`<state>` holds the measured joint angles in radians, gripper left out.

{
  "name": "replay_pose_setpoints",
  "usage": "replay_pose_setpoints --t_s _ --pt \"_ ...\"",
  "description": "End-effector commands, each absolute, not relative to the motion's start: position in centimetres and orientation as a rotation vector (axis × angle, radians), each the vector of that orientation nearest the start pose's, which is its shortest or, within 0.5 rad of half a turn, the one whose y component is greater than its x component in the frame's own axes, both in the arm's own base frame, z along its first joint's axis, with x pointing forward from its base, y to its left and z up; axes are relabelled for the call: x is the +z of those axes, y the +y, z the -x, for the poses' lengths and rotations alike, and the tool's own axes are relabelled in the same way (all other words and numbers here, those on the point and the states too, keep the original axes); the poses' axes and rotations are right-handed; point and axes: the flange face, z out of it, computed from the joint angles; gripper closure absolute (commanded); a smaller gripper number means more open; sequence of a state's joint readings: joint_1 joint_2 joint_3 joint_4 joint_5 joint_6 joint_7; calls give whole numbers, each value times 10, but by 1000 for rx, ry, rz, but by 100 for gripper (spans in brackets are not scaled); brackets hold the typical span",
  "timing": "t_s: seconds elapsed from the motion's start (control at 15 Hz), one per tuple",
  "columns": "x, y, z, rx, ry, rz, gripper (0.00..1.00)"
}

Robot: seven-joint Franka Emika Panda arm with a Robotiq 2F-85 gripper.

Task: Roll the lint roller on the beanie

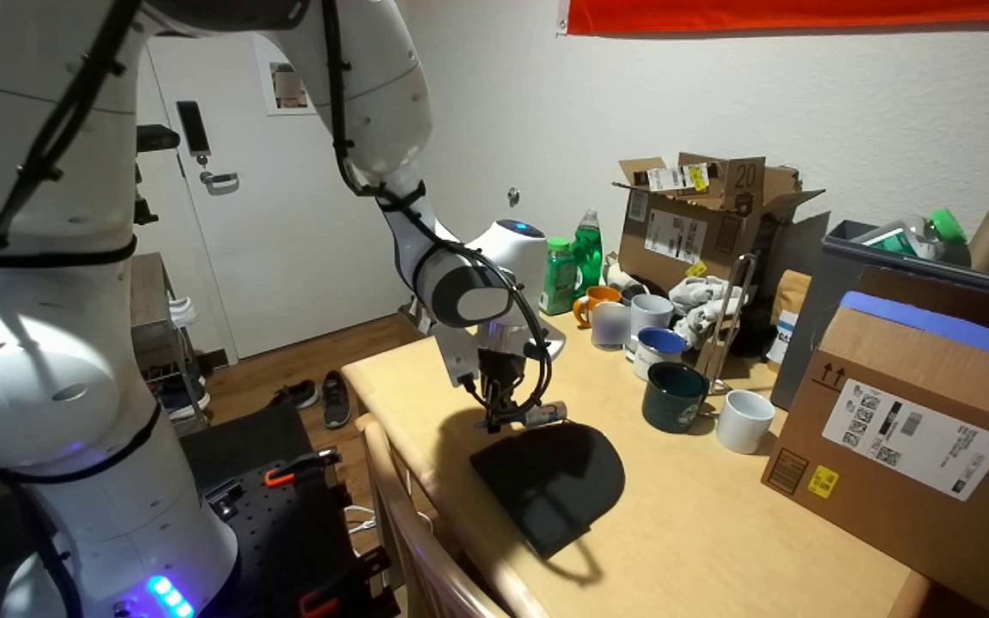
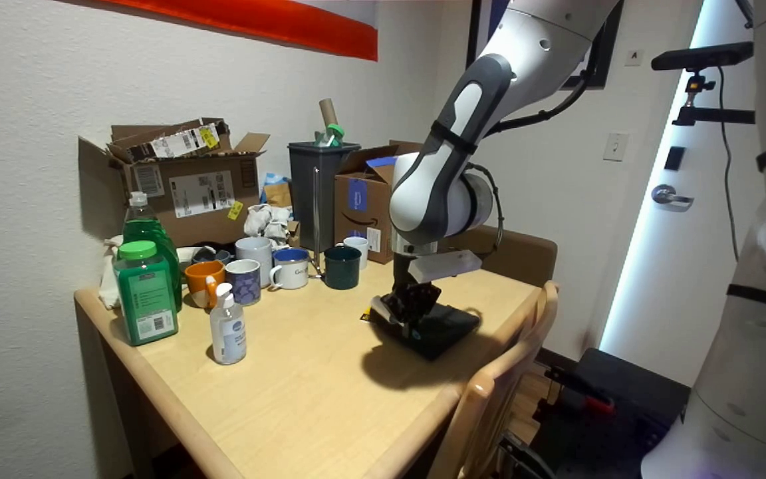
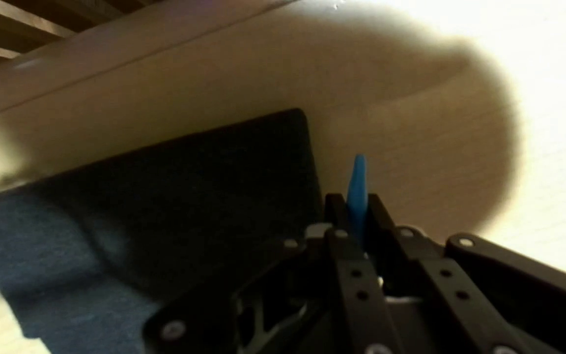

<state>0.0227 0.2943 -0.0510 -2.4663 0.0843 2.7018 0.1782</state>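
Gripping lint roller (image 3: 358, 179), pincer (image 3: 356, 209) near beanie (image 1: 559, 476), bin (image 2: 302, 193) (cardboard tube (image 2: 327, 112) inside)

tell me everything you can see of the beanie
The beanie is plain, near-black and looks like soft fabric. It lies flat and partly shadowed on the table, near its edge, one end rounded, the other straight, with a small step in its outline. The lint roller, held by the gripper, is close by; contact is unclear.

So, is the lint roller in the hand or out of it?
In: the wrist view shows the hand shut, its fingers pinching the lint roller by its blue part.
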Motion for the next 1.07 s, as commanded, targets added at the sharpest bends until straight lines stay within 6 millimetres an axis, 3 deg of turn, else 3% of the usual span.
replay_pose_setpoints --t_s 0.0,0.4,0.8,1.0 --pt "171 -33 -464 137 419 3086 97" --pt "158 -62 -470 187 379 3100 97" --pt "132 -78 -485 246 282 3095 97" --pt "134 -87 -488 266 294 3082 97"
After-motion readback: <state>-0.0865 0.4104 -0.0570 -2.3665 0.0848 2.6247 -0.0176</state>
